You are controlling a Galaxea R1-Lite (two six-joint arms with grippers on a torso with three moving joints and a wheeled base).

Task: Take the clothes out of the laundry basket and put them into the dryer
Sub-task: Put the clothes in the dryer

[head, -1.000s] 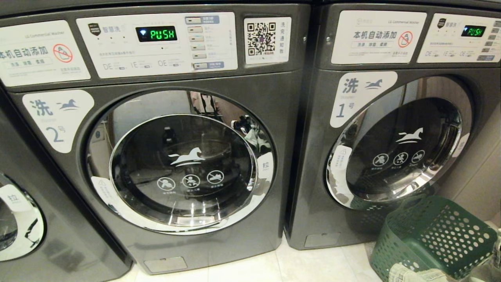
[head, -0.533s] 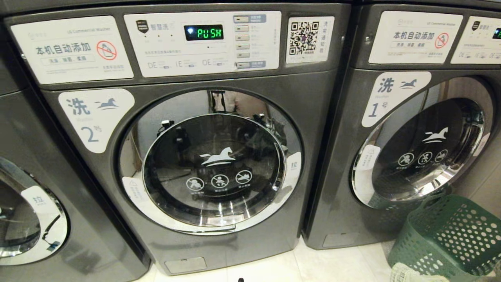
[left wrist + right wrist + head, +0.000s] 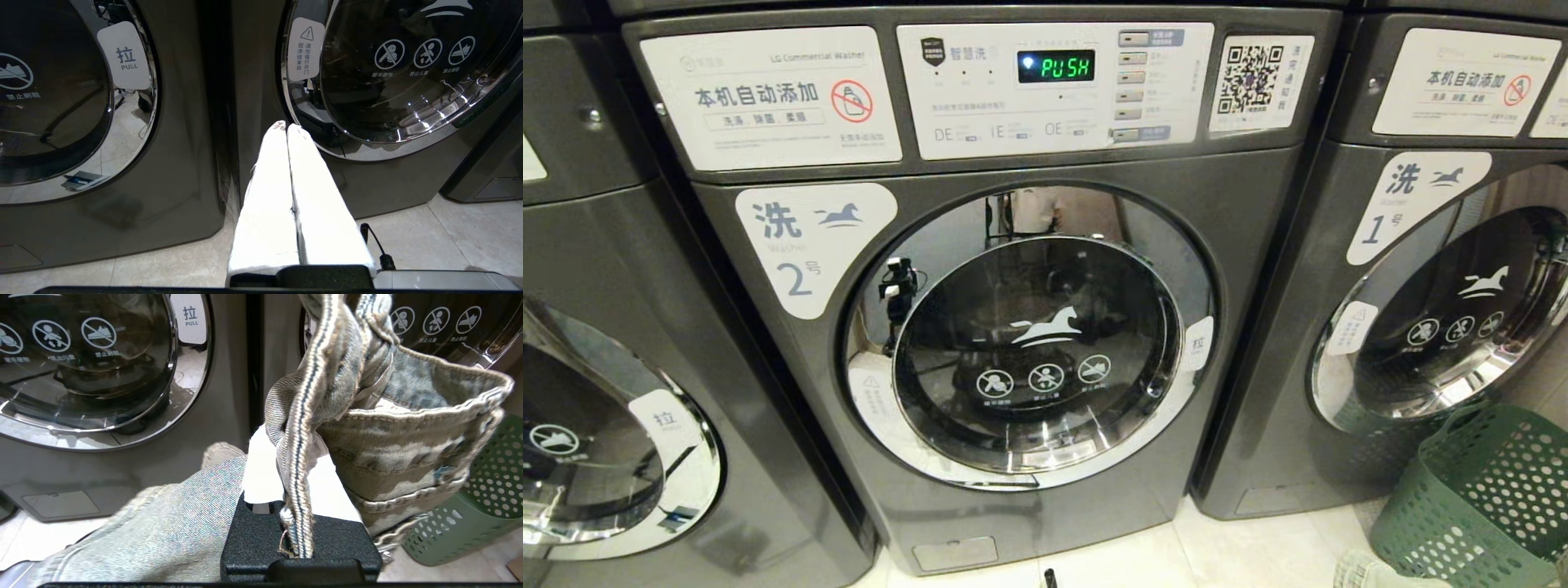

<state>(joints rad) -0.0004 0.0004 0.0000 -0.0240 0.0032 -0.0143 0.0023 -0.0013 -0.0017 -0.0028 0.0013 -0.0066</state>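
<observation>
Item, washer marked 2 (image 3: pixel 1029 327): we are facing it square in the head view; its round chrome-ringed door (image 3: pixel 1033 339) is sitting shut, and its display (image 3: pixel 1055 66) is glowing green with PUSH.

Item, machine marked 1 (image 3: pixel 1445 269): standing just beside it on our right, door likewise shut; a third machine (image 3: pixel 613 392) is flanking it on our left.

Item, laundry basket (image 3: pixel 1486 498): green, perforated, sitting on the pale tiled floor (image 3: pixel 1258 555) in front of machine 1, at the lower right corner of the head view; a pale scrap of cloth is showing at the edge beside it.

Item, right gripper (image 3: pixel 286 473): we are holding it low before the gap between the two right-hand machines; its white fingers (image 3: pixel 261 477) are pinching a pair of washed denim jeans (image 3: pixel 392 449), whose seams are running up past the fingers and whose folds are draping over the wrist; the basket is lying just beyond the cloth.

Item, left gripper (image 3: pixel 287 126): its white fingers (image 3: pixel 269 183) are pressing together, carrying nothing; it is pointing toward the lower rim of the washer's door.
</observation>
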